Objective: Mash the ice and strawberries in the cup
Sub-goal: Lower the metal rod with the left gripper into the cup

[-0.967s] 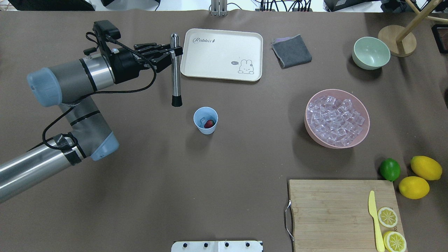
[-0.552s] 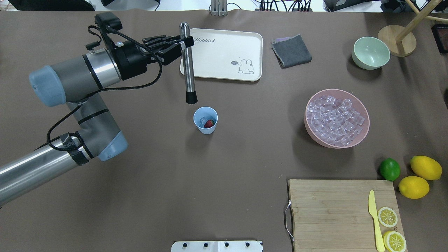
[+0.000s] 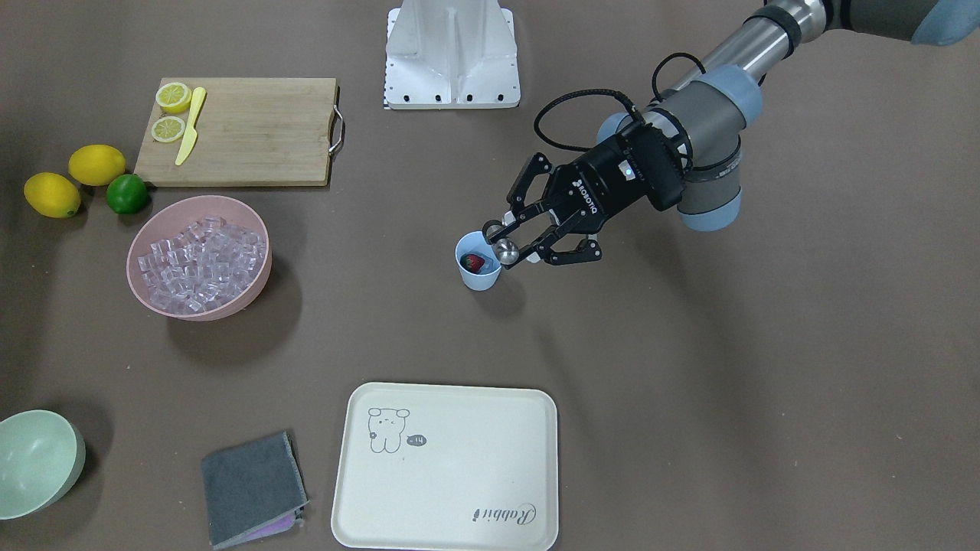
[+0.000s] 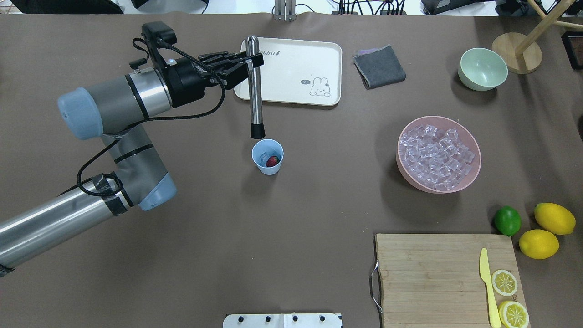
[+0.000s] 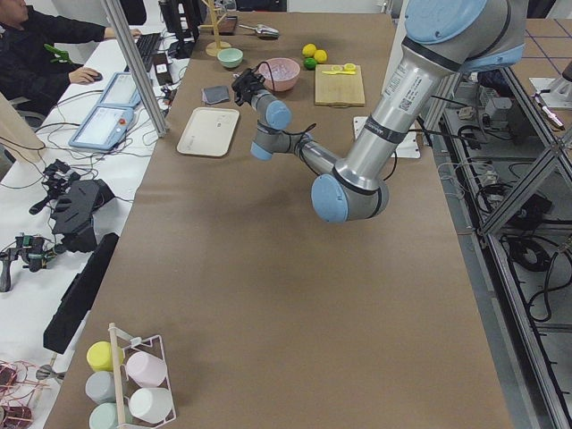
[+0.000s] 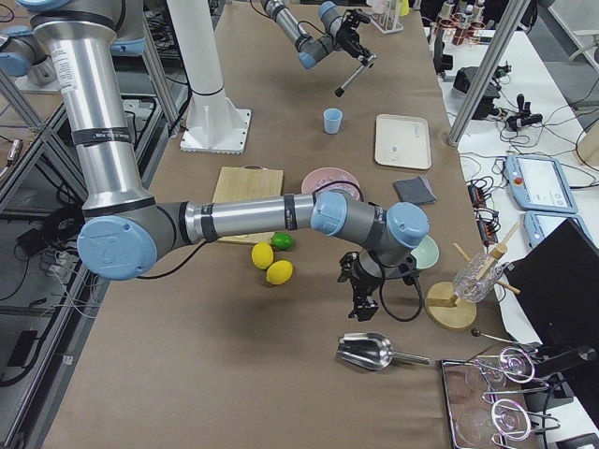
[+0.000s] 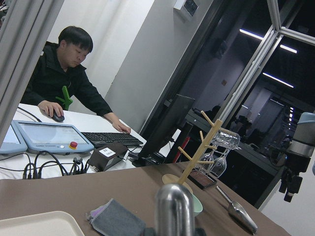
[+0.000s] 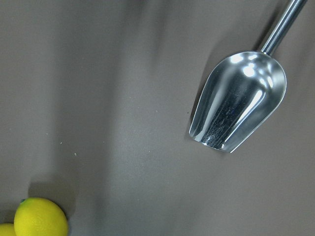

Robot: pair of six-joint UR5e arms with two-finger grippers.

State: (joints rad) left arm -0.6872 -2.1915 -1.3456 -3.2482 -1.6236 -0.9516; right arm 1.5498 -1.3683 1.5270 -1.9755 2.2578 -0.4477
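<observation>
The light-blue cup [image 4: 267, 157] stands mid-table, also in the front view [image 3: 478, 268]. In it lie a red strawberry [image 4: 273, 161] and a clear ice cube [image 4: 263, 157]. My left gripper [image 4: 249, 61] is shut on a steel muddler [image 4: 256, 91] near its top and holds it upright in the air. The muddler's black tip [image 4: 257, 133] hangs just behind the cup's far rim. In the front view the gripper [image 3: 514, 246] sits beside and above the cup. My right gripper [image 6: 360, 297] shows only in the exterior right view, low over the table near a metal scoop [image 8: 238, 101]; it is wide open.
A pink bowl [image 4: 473, 175] full of ice [image 4: 437, 152] stands to the right. A cream tray [image 4: 291, 70], grey cloth [image 4: 379, 66] and pale-green bowl [image 4: 483, 69] lie at the back. A cutting board [image 4: 428, 278] with knife and lemon slices, a lime [image 4: 507, 220] and lemons [image 4: 554, 218] are front right.
My left gripper has carried the muddler to the right, from left of the tray to over its left edge. The black tip now hangs close behind the cup. The cup has not moved.
</observation>
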